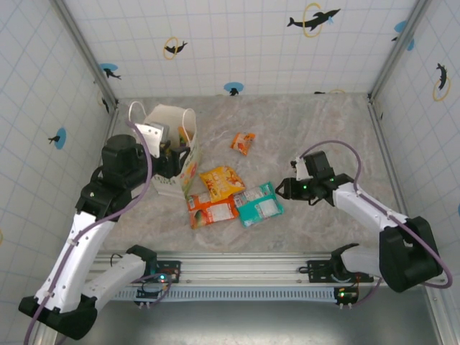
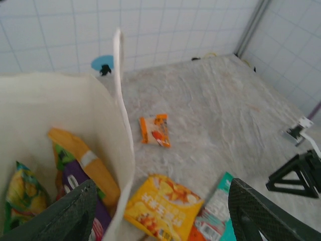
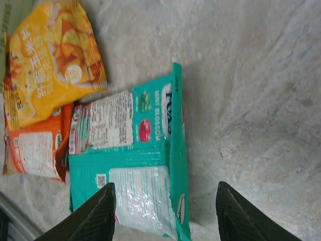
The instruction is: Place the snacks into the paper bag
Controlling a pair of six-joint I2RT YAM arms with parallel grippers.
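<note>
The white paper bag point(image 1: 167, 128) stands upright at the left. Inside the paper bag point(image 2: 116, 150) lie a green-yellow packet point(image 2: 22, 193), an orange packet point(image 2: 85, 163) and a purple packet point(image 2: 80, 193). My left gripper point(image 1: 169, 164) is open over the bag's rim; one finger point(image 2: 70, 213) is inside and the other outside, nothing held. On the table lie a small orange snack point(image 1: 243, 142), a yellow one point(image 1: 221, 182), a red-orange one point(image 1: 210, 211) and a teal one point(image 1: 259, 204). My right gripper point(image 3: 168, 221) hangs open above the teal packet point(image 3: 133, 165), empty.
Tiled walls with metal corner posts enclose the marble-patterned table point(image 1: 323, 136). An aluminium rail point(image 1: 237, 264) runs along the near edge. The far and right parts of the table are bare. The yellow packet point(image 3: 55, 65) overlaps the red-orange one point(image 3: 35, 148), which lies beside the teal one.
</note>
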